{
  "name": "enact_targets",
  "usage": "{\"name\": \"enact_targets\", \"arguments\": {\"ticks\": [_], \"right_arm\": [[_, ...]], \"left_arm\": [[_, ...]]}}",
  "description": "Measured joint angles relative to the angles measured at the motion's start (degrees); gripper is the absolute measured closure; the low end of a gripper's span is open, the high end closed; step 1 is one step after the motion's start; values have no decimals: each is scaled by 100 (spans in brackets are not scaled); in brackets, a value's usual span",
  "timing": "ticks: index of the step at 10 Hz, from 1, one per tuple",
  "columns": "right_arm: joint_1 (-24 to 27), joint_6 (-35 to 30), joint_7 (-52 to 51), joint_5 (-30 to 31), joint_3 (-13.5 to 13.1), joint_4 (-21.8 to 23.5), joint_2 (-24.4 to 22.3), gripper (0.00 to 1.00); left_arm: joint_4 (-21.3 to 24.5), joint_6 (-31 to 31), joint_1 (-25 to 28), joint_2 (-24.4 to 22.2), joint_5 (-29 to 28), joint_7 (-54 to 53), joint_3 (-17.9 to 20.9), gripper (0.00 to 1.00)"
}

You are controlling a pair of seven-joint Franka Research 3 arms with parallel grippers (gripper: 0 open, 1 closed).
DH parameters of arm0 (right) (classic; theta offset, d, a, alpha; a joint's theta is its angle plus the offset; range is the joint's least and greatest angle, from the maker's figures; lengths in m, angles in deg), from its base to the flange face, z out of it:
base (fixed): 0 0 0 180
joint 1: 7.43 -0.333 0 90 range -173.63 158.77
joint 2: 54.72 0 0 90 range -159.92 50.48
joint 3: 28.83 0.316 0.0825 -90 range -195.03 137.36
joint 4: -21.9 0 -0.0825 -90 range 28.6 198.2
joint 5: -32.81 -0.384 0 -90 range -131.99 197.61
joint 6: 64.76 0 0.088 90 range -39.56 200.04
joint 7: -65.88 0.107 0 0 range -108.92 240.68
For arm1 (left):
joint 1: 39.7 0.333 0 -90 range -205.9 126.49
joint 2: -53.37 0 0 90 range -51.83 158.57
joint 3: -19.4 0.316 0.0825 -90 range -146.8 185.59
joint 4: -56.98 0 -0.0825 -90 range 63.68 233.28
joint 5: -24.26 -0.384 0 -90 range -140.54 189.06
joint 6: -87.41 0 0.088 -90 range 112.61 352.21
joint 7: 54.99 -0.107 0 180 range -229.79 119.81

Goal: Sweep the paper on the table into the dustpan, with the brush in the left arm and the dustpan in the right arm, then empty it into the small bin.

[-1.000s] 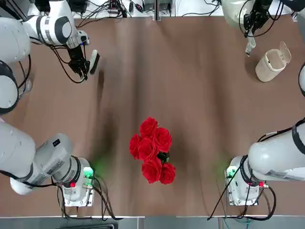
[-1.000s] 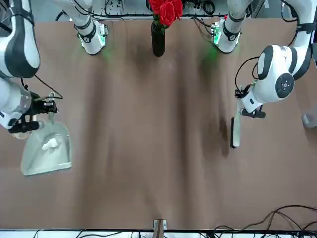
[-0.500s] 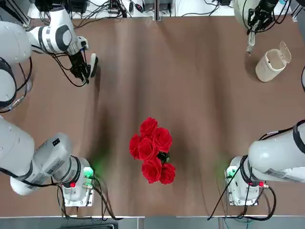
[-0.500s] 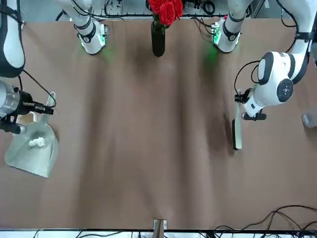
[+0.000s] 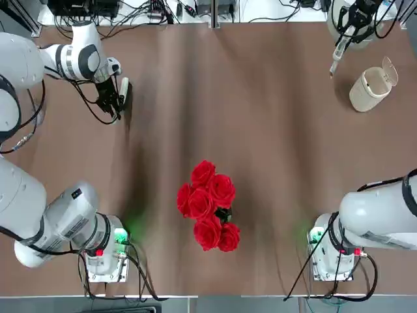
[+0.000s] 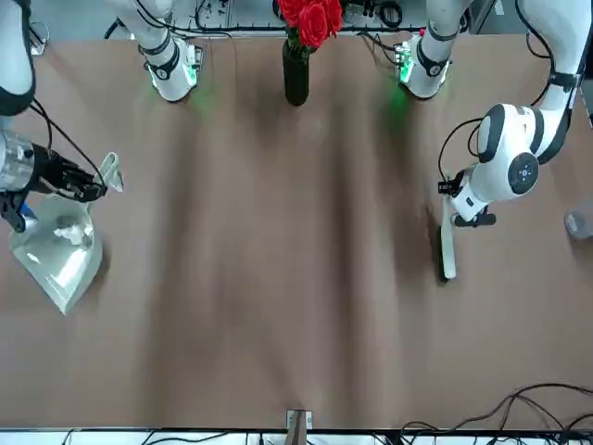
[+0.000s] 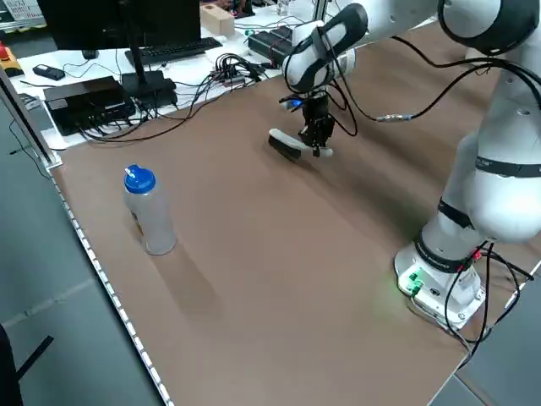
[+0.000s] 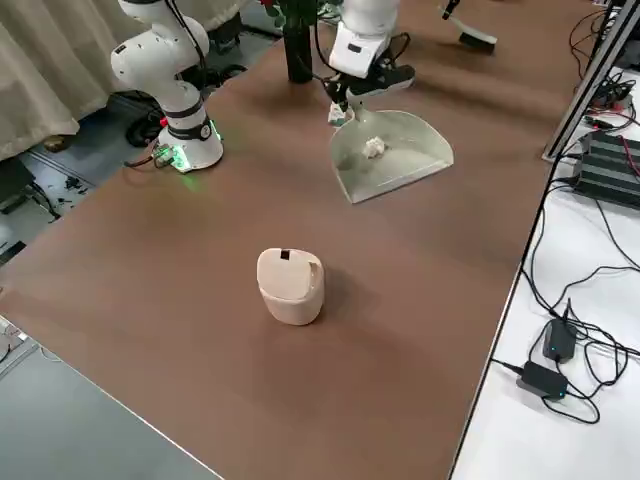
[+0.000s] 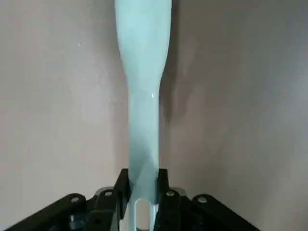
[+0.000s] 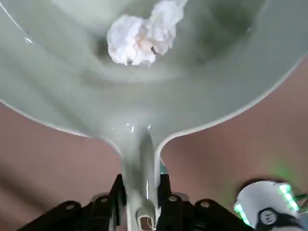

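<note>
Brown tabletop, seen from overhead; at ten o'clock, the left gripper clenches the brush; towards one, the right gripper grips the dustpan, paper inside; keep it level until over the small bin at two, then tip slowly.

The white, jointed left arm with dark grey bands is bent out over the left of the table, its black two-finger gripper held shut at the far left. The white, bulky right arm is reached toward the far right, its black two-finger gripper closed and its wrist tilted.
</note>
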Motion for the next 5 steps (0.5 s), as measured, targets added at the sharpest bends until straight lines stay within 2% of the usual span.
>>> {"name": "enact_targets", "arguments": {"ticks": [3, 5], "right_arm": [[526, 296, 22, -883, -16, 595, -174, 68], [614, 568, -9, -1070, -37, 949, -331, 68]], "left_arm": [[-2, 95, -1, 133, -9, 14, -2, 73], [-3, 96, -2, 143, -10, 14, -3, 73]]}}
